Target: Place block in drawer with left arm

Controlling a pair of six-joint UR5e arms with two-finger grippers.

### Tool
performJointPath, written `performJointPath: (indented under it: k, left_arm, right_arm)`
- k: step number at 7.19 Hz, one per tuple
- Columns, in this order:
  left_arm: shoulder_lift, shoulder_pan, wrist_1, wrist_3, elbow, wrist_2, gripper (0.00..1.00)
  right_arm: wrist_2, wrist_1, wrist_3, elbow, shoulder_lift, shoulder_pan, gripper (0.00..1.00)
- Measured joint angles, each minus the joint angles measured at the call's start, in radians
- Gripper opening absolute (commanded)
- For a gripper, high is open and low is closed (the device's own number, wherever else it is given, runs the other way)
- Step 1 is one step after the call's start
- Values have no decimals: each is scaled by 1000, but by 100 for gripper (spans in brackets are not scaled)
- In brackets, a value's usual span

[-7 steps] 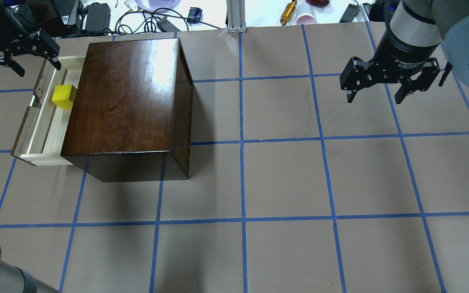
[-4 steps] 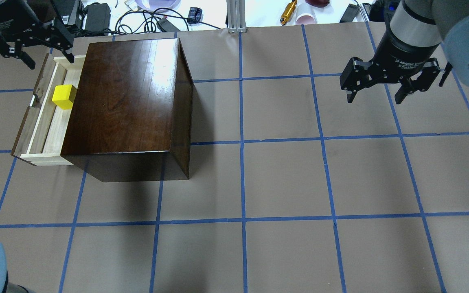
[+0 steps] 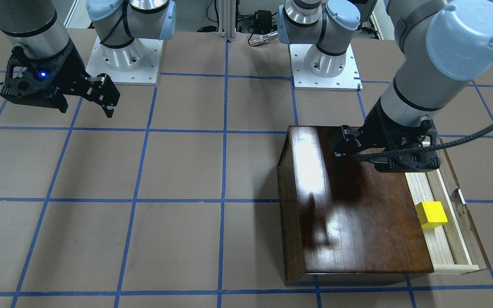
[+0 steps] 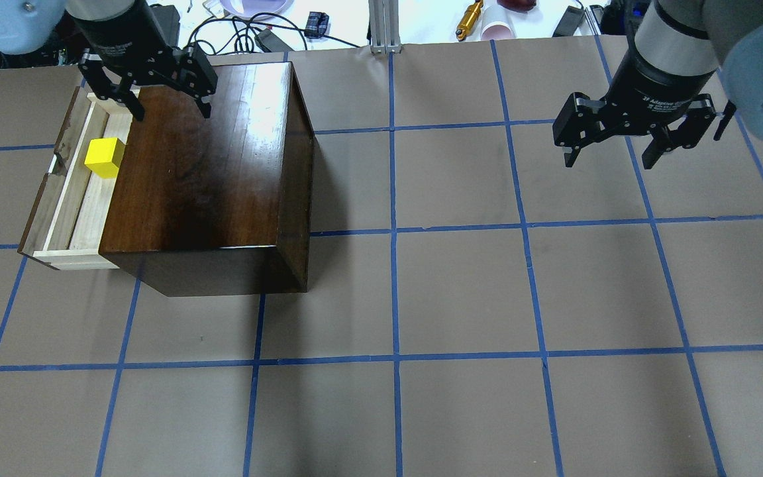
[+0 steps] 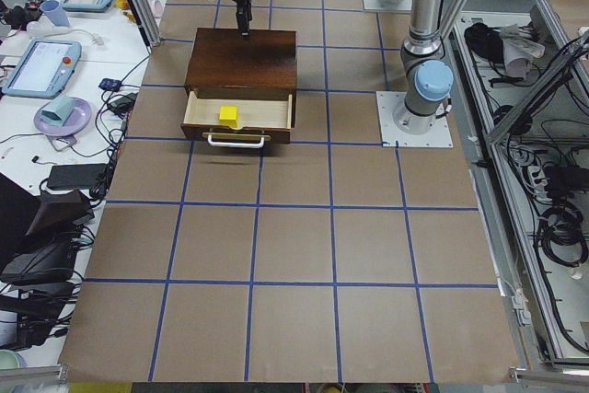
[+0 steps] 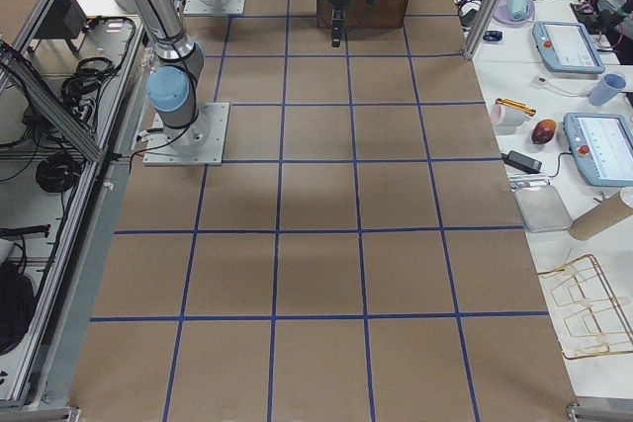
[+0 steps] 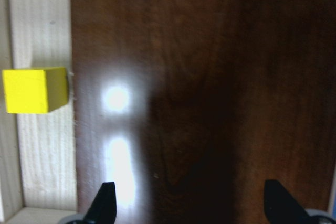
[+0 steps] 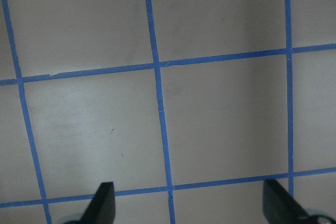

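While the block (image 4: 104, 158) sits in the open drawer (image 4: 67, 199) at far left, the left gripper (image 4: 171, 111) hovers over the dark box (image 4: 209, 179), jaws apart; the right gripper (image 4: 610, 161) hangs likewise spread.

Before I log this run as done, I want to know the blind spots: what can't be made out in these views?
Rear of the drawer: under the box casing in the overhead and front-facing views.
The block and drawer: behind the casing in the exterior right view.
Fingers of the left pincer: mostly cut off by the left wrist view's bottom edge.
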Motion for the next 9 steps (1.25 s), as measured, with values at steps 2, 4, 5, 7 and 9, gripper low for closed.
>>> performJointPath:
  k: [2, 4, 5, 7, 9]
  left_arm:
    - [50, -23, 11, 5, -64, -5, 100]
    - [83, -23, 6, 6, -100, -4, 100]
    - [98, -21, 4, 7, -121, -6, 100]
    - [118, -20, 5, 8, -158, -12, 100]
    - [123, -18, 11, 9, -169, -24, 100]
  right_arm:
    - [-1, 0, 0, 0, 0, 0, 100]
    - [-1, 0, 0, 0, 0, 0, 100]
    - [-1, 0, 0, 0, 0, 0, 100]
    - [-1, 0, 0, 0, 0, 0, 100]
    - [-1, 0, 0, 0, 0, 1, 100]
